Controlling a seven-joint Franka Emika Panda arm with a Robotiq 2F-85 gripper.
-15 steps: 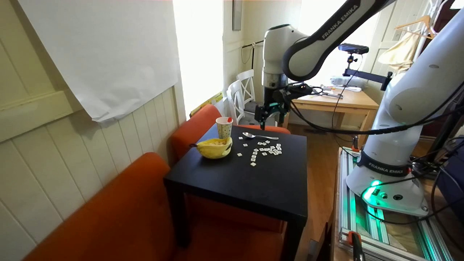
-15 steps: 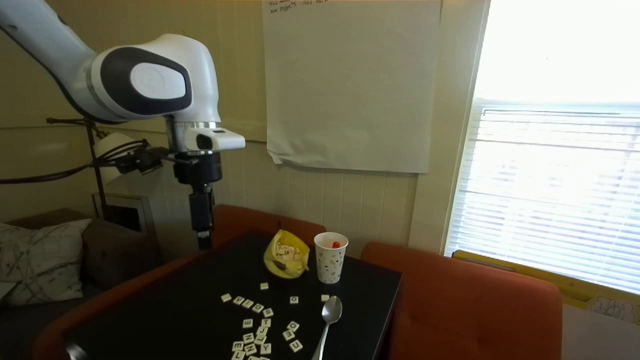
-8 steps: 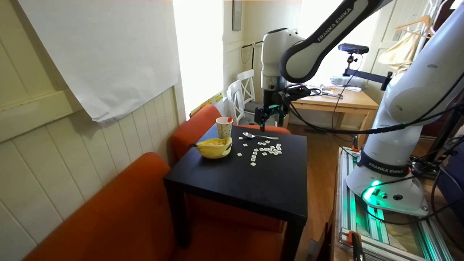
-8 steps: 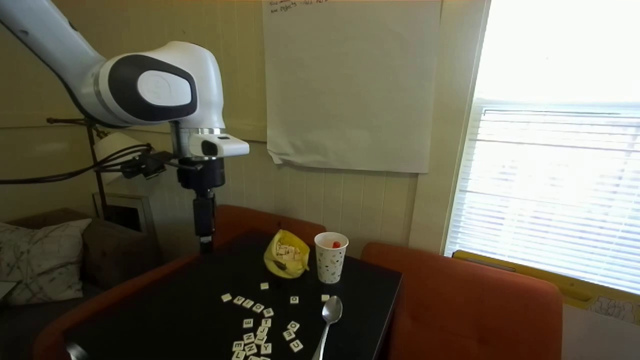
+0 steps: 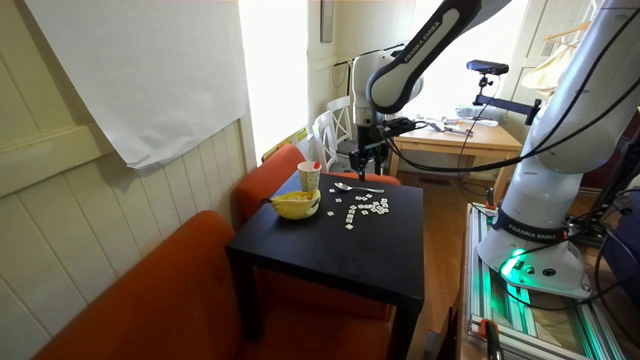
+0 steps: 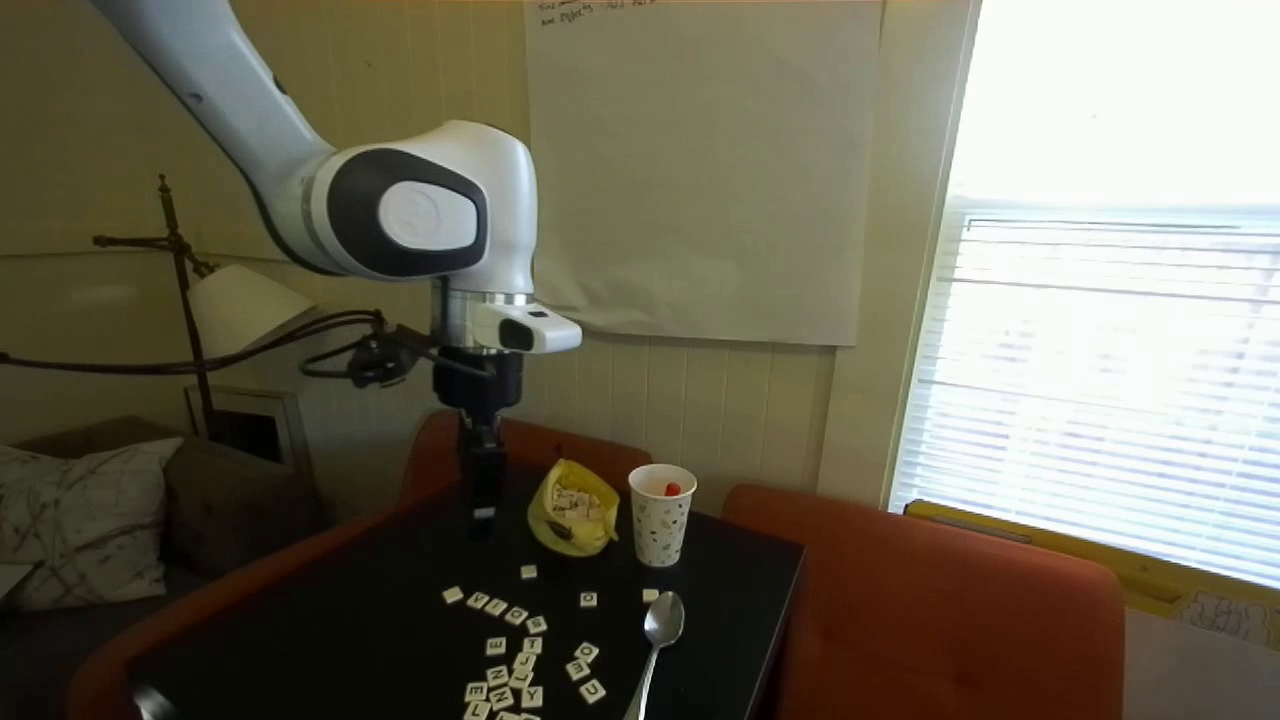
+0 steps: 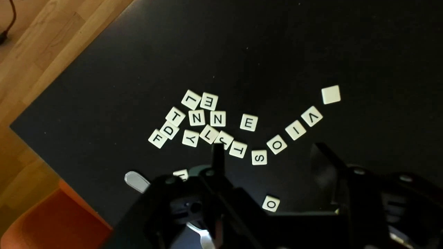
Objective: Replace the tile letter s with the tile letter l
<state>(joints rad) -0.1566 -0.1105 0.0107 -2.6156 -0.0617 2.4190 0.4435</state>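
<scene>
Cream S tile [image 7: 259,157] lies face up on the black table [image 7: 86,97], well in from its edges, near an O tile [image 7: 277,144] and a T tile [image 7: 238,149], touching neither. Square, so no long axis to note. Seen from the wrist, the letter is on its side, its head-to-foot line aimed roughly at the table corner between the wood floor [image 7: 41,45] and the orange chair [image 7: 59,221]; which end is the head, we cannot tell. Two Ls on offer: an L tile [image 7: 191,99] nearer the floor-side edge, stem on about the same line, foot toward that corner; and a second L tile [image 7: 209,134] crowded against a J tile [image 7: 225,137]. Gripper [image 7: 268,149] hangs above the table, jaws well apart, nothing between them. We judge the tiles light, stiff, hard to break, likely to skid on that smooth surface. We would pinch by two opposite sides, low down; on the S, those facing away from O and T look freest.
</scene>
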